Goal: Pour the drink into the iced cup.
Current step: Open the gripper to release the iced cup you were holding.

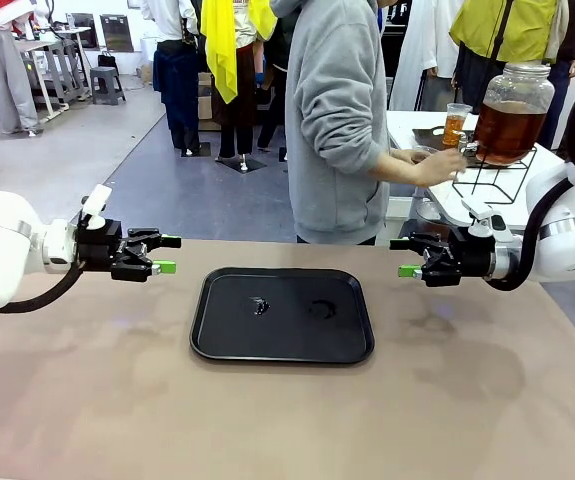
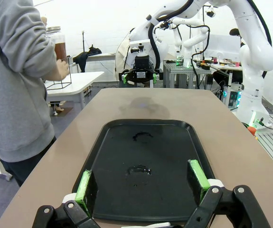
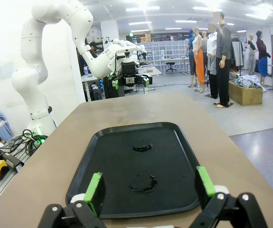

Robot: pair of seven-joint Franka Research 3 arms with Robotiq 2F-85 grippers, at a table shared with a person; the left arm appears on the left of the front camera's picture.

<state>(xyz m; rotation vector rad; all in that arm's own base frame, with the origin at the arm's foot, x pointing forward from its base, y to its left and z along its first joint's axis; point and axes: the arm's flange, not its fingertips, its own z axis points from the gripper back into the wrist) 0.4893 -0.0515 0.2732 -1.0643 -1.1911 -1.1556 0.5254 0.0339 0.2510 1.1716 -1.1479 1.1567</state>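
Currently, left gripper [image 1: 164,254] and right gripper [image 1: 408,257] released, hovering either side of black tray [image 1: 282,315], drink [image 1: 508,131] in jar on far white table [image 1: 427,128], person's hand [image 1: 442,166] beside jar, cup [image 1: 455,124] nearby.

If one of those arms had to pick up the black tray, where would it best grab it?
Probably by a short end's raised rim. The black tray lies flat on the table, too wide for the jaws to span. The left gripper and right gripper, both open, each face a short end, so either could come in from its own side.
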